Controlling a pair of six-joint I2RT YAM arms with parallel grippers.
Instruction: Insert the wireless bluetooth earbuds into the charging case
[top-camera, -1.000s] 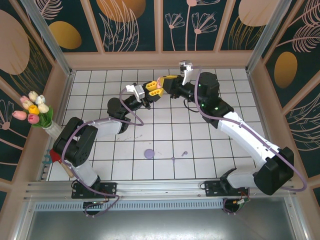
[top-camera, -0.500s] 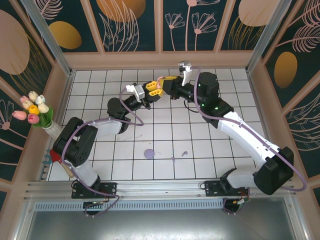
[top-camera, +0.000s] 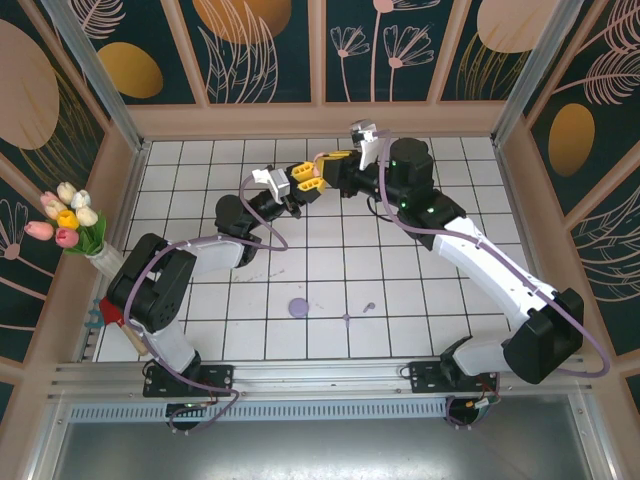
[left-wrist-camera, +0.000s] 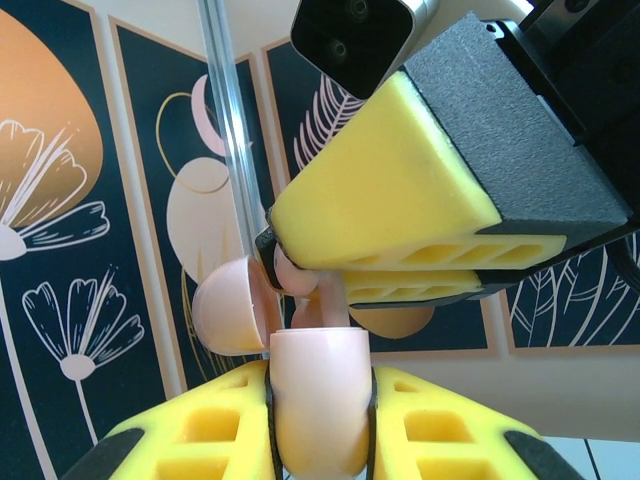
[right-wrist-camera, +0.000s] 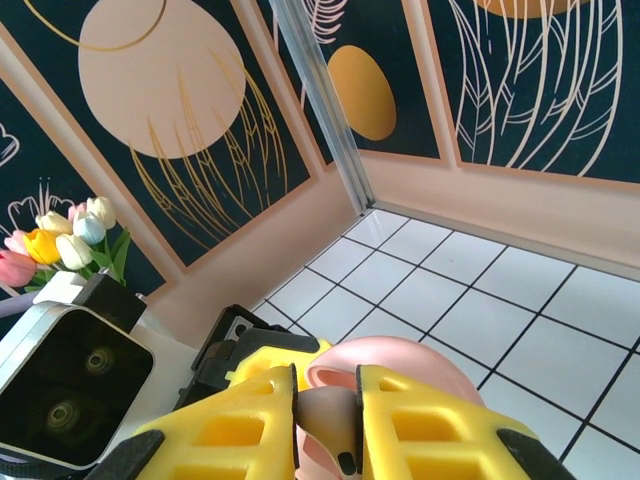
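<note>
Counter: white tiled counter (top-camera: 400, 330), walled by dark floral wooden panels (top-camera: 260, 50) on the far, left and right sides.
Charging case: pale pink, rounded plastic charging case (left-wrist-camera: 315, 355), held above the far centre of the counter. Its domed lid (left-wrist-camera: 228, 308) is hinged open to the far side.
Left tool: left tool (top-camera: 305, 182), yellow padded fingers clamped on the case body.
Right tool: right tool (right-wrist-camera: 327, 385), fingers pinched together on a small pale pink earbud (left-wrist-camera: 296, 275) just above the case mouth.
Other earbuds: two purple earbuds (top-camera: 346, 319) (top-camera: 369, 306) lie near centre on the counter, beside a purple disc (top-camera: 297, 308). The second pink earbud cannot be located.
Handling: the earbud is judged light, hard, smooth and prone to slip or twist. Grip it across the body and leave the seating end free. The case shell is stiff, so hold it at the sides, below the mouth.
Clearance: the two tools are almost touching and the open lid crowds the far side of the mouth. Approach from the right. There is ample open counter on the near side, and the far panel stands behind the tools.
</note>
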